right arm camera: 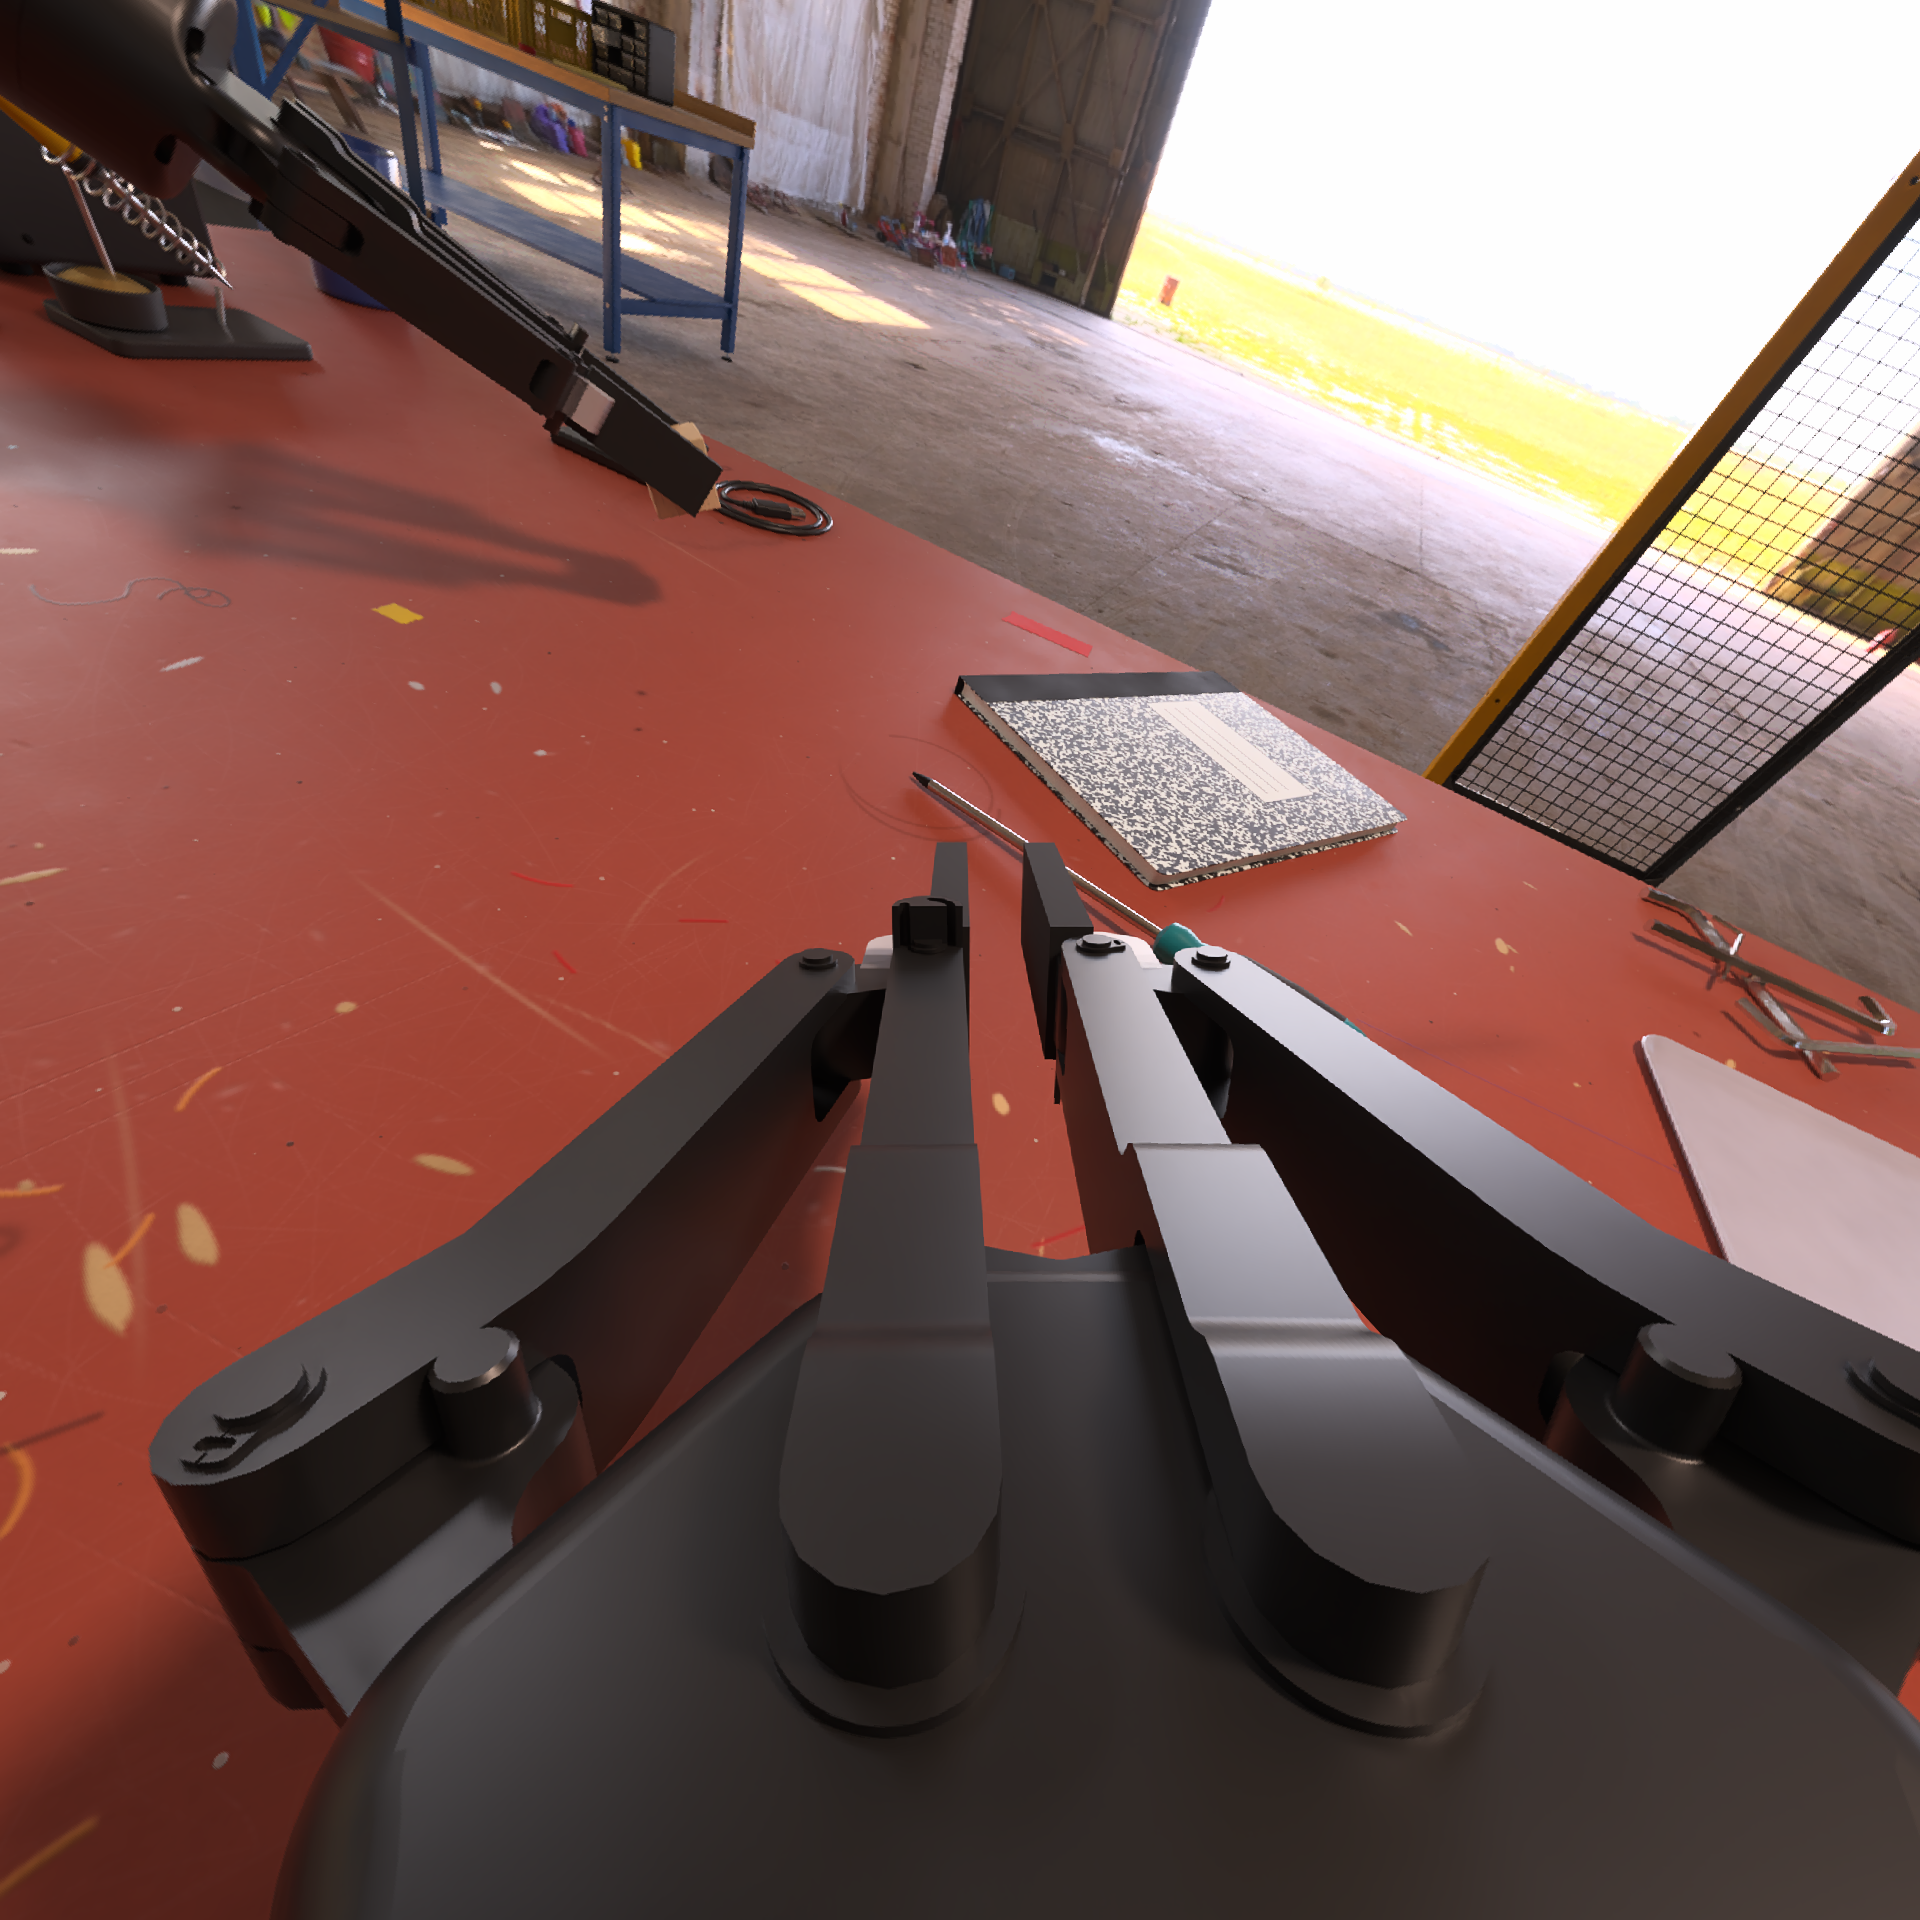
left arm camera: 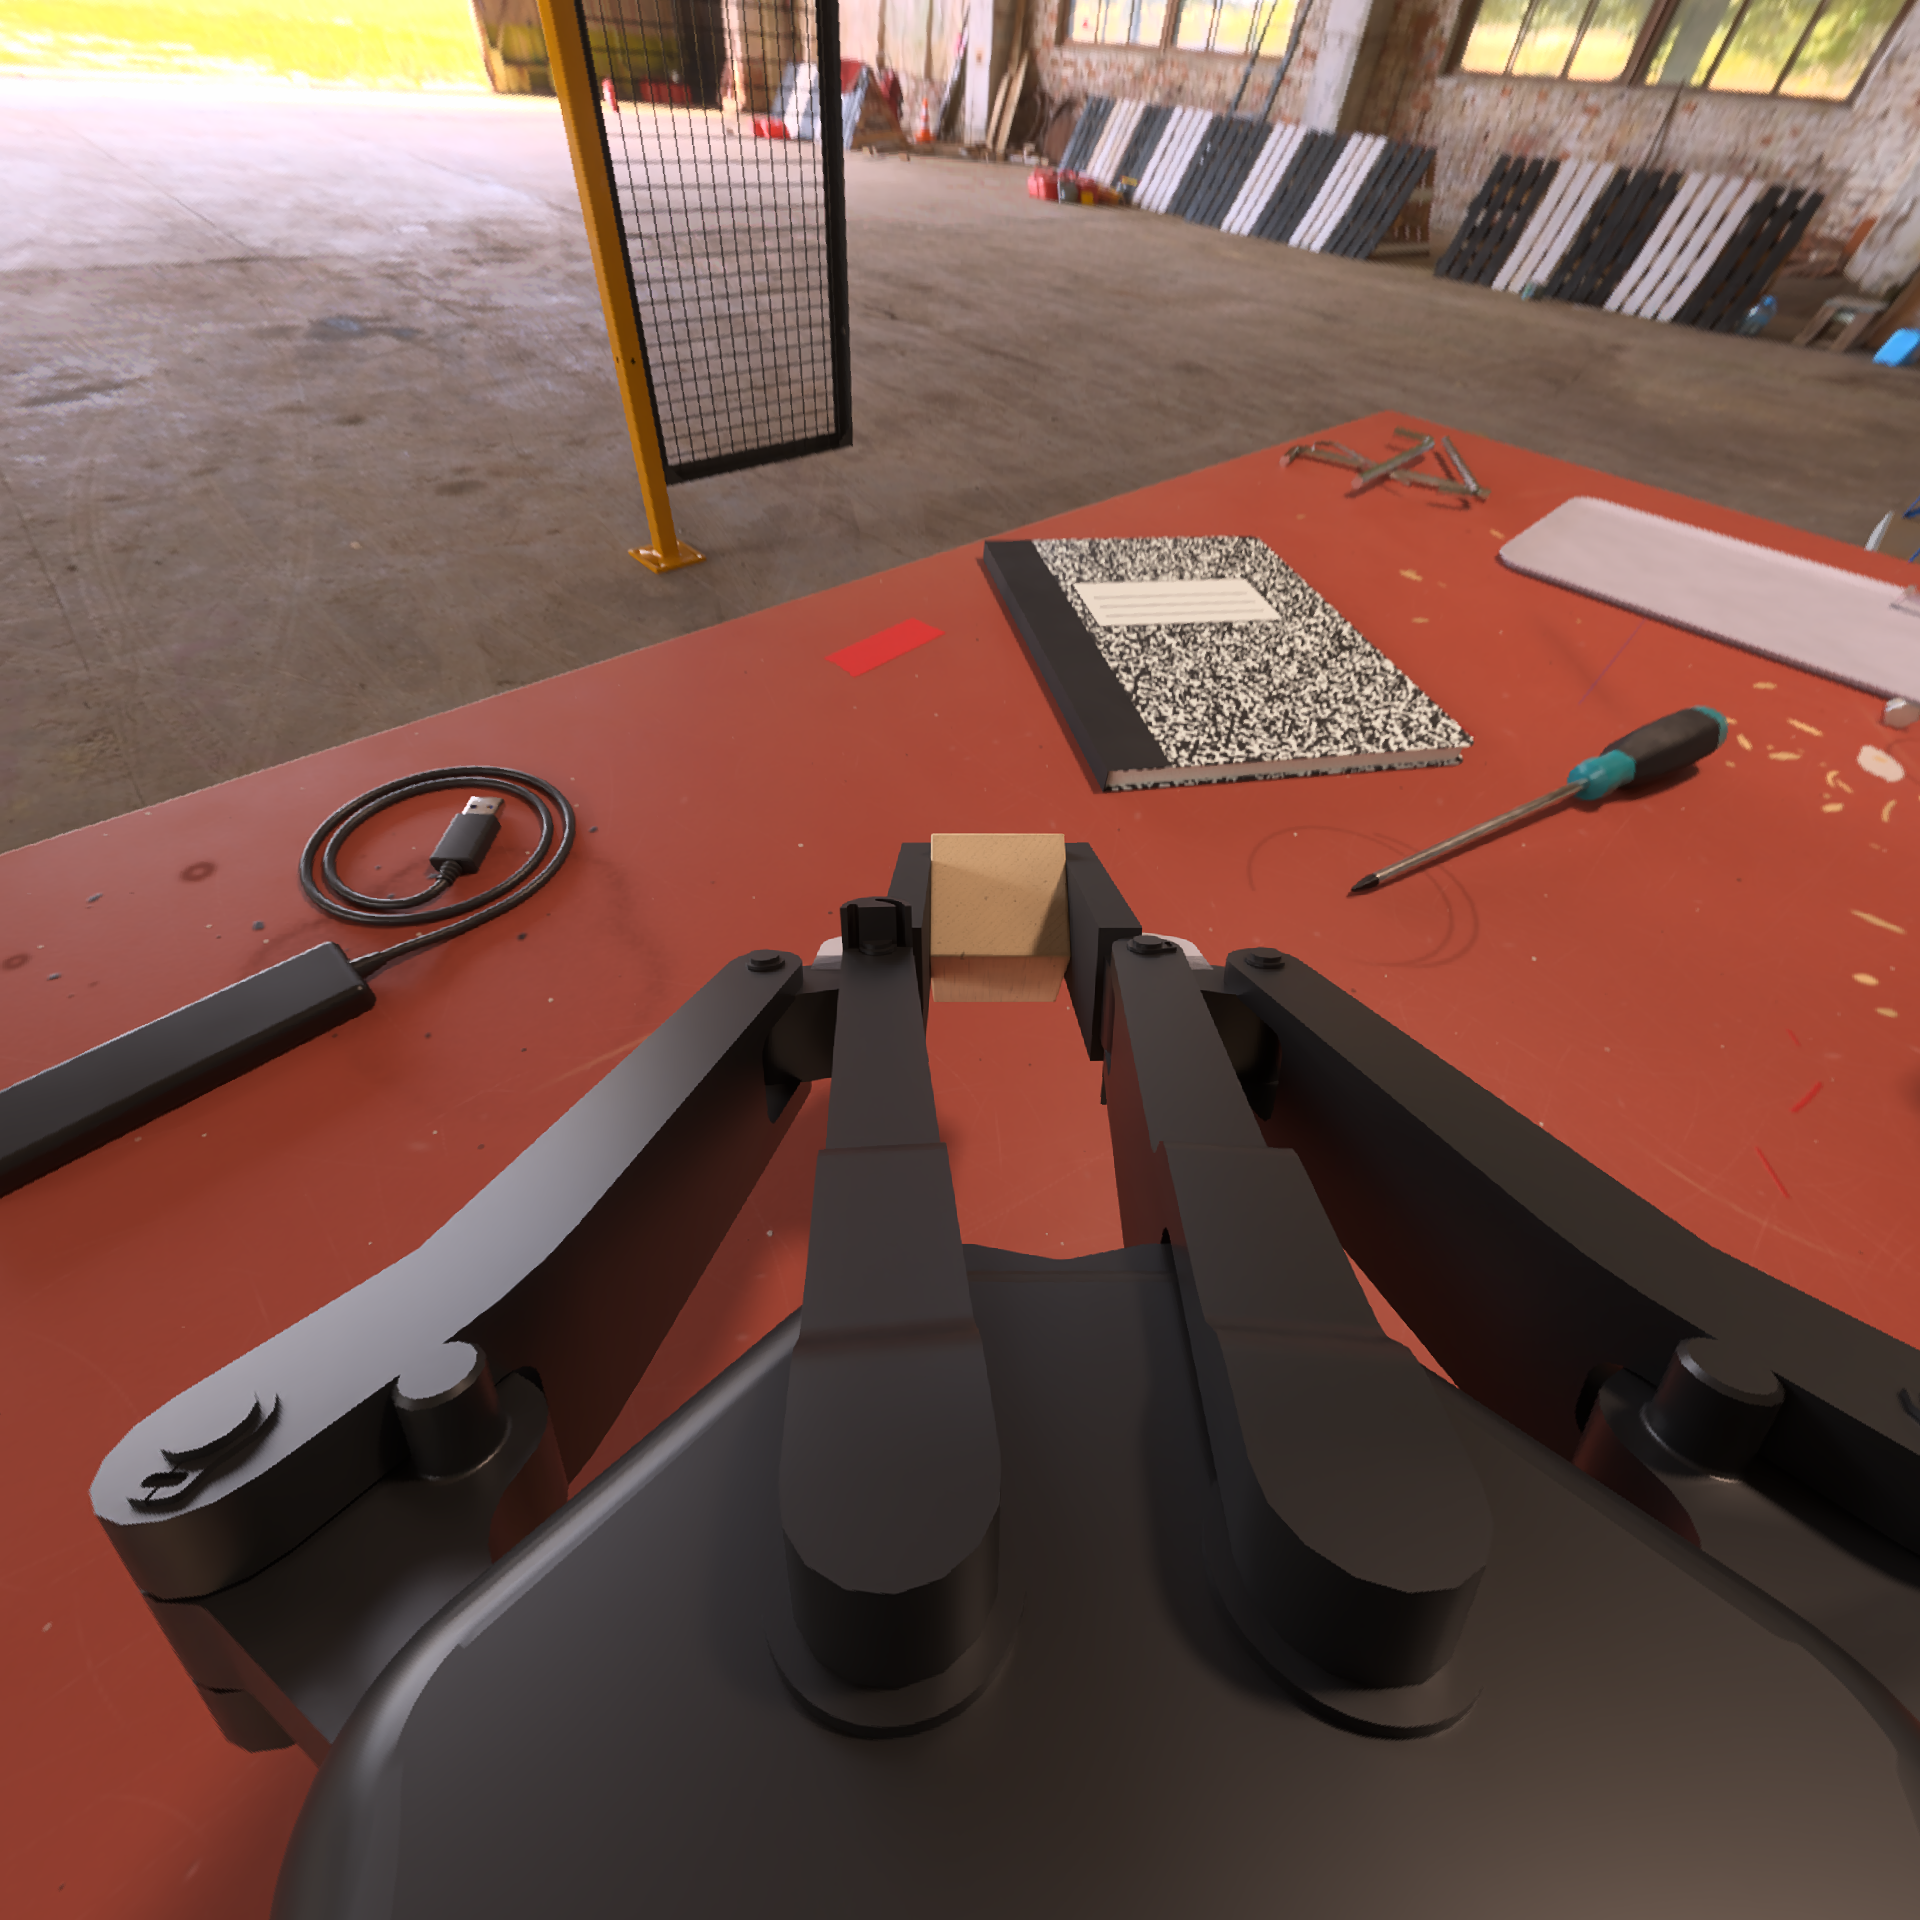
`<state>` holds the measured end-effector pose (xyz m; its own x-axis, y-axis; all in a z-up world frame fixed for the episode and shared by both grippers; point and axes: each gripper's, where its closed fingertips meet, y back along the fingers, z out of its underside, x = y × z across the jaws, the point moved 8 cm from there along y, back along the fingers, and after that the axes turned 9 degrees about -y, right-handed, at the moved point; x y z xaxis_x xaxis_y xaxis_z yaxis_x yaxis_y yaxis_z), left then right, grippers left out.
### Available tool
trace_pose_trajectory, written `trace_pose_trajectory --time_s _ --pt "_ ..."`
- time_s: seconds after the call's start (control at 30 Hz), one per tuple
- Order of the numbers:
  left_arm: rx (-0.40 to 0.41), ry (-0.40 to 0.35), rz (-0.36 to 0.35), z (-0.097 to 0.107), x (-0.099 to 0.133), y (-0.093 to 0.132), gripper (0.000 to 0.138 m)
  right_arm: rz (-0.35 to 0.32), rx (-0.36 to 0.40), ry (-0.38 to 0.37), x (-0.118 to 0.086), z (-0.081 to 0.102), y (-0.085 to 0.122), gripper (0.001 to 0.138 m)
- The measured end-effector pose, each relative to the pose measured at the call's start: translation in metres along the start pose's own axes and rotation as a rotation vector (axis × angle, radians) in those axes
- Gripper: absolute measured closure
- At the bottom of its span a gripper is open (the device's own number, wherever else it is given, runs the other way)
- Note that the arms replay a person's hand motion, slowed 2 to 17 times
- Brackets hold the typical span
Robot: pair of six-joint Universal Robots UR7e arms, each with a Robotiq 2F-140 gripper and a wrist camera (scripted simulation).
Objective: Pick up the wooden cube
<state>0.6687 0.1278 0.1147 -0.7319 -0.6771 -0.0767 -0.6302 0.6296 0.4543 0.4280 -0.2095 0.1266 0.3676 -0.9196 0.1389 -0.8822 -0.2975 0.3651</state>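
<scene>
The wooden cube (left arm camera: 997,904) is a pale tan block held between the pads of my left gripper (left arm camera: 997,868), which is shut on it. In the right wrist view the left gripper (right arm camera: 681,468) reaches in from the top left with a bit of the cube (right arm camera: 686,430) showing at its tips. It hangs a little above the red table (right arm camera: 416,831), with its shadow cast apart from it. My right gripper (right arm camera: 995,868) is shut with a narrow gap and holds nothing, just above the table beside a screwdriver (right arm camera: 1039,857).
A speckled notebook (left arm camera: 1226,655), a teal-handled screwdriver (left arm camera: 1652,753), a coiled USB cable (left arm camera: 436,847) on a black bar (left arm camera: 177,1049), a pale board (left arm camera: 1714,592) and nails (left arm camera: 1392,462) lie on the table. A soldering stand (right arm camera: 125,301) stands far left. A mesh fence (left arm camera: 727,229) stands beyond the edge.
</scene>
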Motion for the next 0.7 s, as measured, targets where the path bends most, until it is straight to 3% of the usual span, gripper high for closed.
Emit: trace_pose_trajectory --time_s 0.3,0.7 --pt "0.111 0.001 0.026 -0.008 0.003 0.011 0.107 0.002 0.003 -0.006 0.001 0.000 0.000 0.125" --pt "0.176 -0.113 0.052 -0.020 0.019 0.024 0.107 0.002 0.029 -0.017 0.002 -0.004 0.004 0.124"
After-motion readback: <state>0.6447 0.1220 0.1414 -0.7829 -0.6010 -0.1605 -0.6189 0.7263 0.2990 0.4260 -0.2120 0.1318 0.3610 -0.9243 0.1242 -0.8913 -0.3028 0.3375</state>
